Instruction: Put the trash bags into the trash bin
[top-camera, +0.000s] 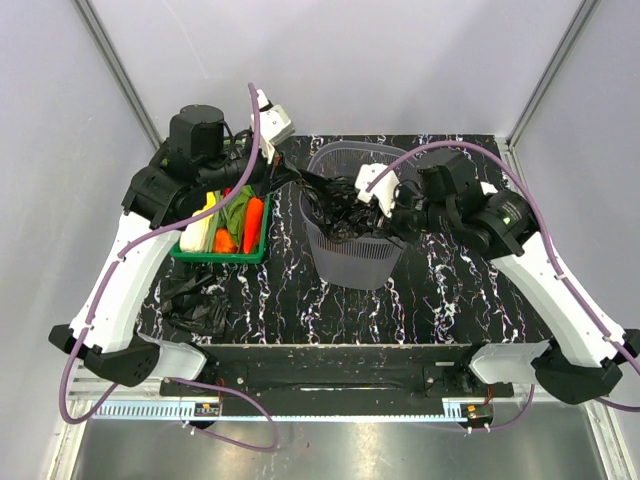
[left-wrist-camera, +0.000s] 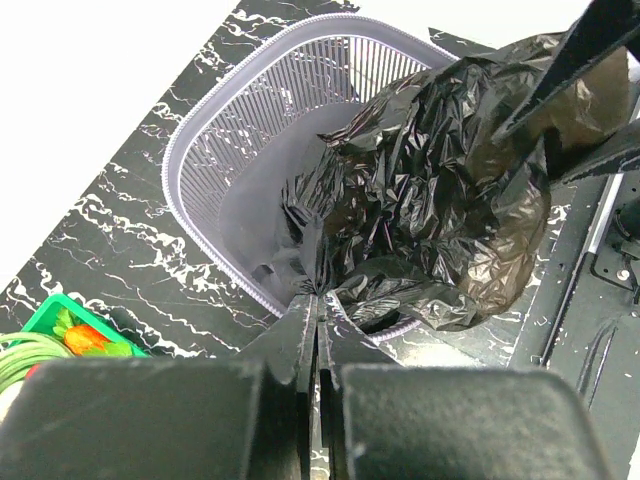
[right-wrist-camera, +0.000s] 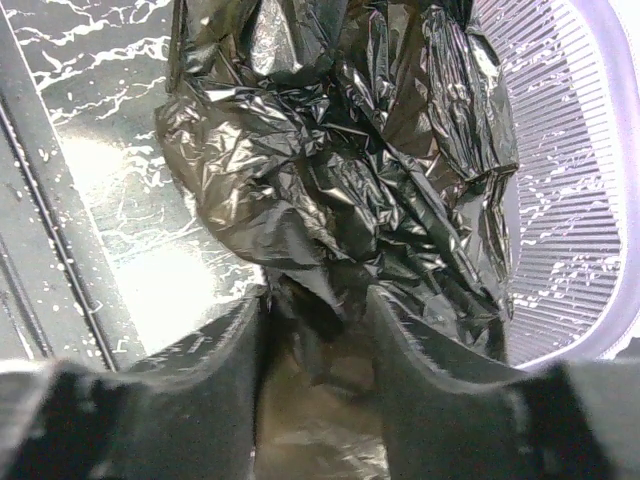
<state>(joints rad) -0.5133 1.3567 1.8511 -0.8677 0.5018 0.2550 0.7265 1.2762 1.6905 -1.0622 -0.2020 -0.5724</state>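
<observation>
One trash bag (top-camera: 340, 205) (left-wrist-camera: 430, 200) (right-wrist-camera: 340, 170), glossy black and heavily wrinkled, spread over the mouth of the trash bin (top-camera: 360, 265) (left-wrist-camera: 250, 130) (right-wrist-camera: 560, 200); part of the film sags inside the bin, part bulges out over the bin's near-right rim; the far-left of the bin's interior is uncovered, with grey mesh wall showing.

Left hand (top-camera: 302, 182) (left-wrist-camera: 318, 305) at the bin's left rim; jaws pressed together, pinching a gathered edge of the bag just at the rim.

Right hand (top-camera: 362, 212) (right-wrist-camera: 312, 310) on the bin's right side, over the bulging part of the bag; fingers (right-wrist-camera: 240, 340) stand apart with a fold of film lying in the gap between them; no clamp visible, so the hand reads as open; whether the pads touch the film, cannot tell.

Bin upright near the middle of the black white-veined worktop (top-camera: 450, 290).

Second trash bag (top-camera: 200, 300), crumpled in a loose heap, flat on the worktop to the near-left of the bin, well apart from it and from both hands.

Green crate (top-camera: 215, 257) just left of the bin, between the bin and the left arm; vegetables (top-camera: 253, 222) inside, orange, green and pale pieces.
</observation>
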